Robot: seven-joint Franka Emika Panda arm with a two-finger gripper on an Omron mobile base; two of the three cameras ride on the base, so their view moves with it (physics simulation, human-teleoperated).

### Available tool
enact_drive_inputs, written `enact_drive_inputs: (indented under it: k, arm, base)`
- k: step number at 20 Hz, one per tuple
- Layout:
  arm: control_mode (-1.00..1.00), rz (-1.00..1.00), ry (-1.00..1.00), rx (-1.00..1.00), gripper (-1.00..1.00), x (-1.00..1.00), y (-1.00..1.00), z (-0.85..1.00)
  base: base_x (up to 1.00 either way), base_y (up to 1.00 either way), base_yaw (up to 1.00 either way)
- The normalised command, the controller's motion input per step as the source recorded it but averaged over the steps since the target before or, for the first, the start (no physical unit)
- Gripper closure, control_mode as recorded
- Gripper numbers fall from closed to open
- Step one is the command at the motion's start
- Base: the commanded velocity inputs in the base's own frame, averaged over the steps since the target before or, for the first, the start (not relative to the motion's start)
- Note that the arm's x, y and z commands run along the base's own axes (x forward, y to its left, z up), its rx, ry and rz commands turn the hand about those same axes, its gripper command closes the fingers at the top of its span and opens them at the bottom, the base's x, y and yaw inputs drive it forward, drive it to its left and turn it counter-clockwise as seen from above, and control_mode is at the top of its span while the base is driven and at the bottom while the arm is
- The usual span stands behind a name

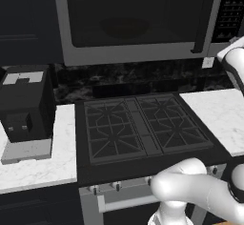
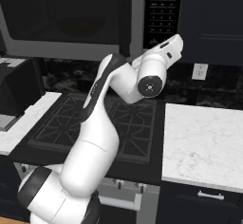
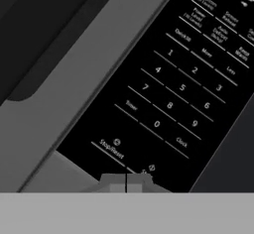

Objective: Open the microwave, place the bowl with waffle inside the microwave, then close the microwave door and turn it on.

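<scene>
Tool [image 3: 126,183], fingers closed on nothing, sits at the microwave [image 1: 138,52] panel's start key. Microwave door [image 1: 133,16] shut; bowl with waffle [image 1: 125,27] apparently inside. Only starting remains.

End effector [image 3: 126,182] closed, arm raised.

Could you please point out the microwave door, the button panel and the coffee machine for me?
microwave door [image 1: 128,16]: left base view, on its dark glass window.
button panel [image 3: 168,94]: hand view, among the number keys.
coffee machine [image 1: 26,107]: left base view, on its black front.
</scene>
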Motion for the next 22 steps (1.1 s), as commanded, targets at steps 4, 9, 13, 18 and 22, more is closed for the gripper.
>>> enact_drive_inputs:
  k: [4,9,13,18,22]
  arm:
    - [-1.00,0.00,0.01,0.00,1.00,0.24,-0.12,0.00]
    - [-1.00,0.00,0.01,0.00,1.00,0.17,-0.06,0.00]
    - [-1.00,0.00,0.00,0.00,1.00,0.17,-0.09,0.00]
    - [-1.00,0.00,0.00,0.00,1.00,0.17,-0.07,0.00]
    - [-1.00,0.00,0.00,0.00,1.00,0.28,-0.08,0.00]
  base:
    - [0.00,0.00,0.00]
    - [0.00,0.00,0.00]
    - [0.00,0.00,0.00]
    - [0.00,0.00,0.00]
    - [0.00,0.00,0.00]
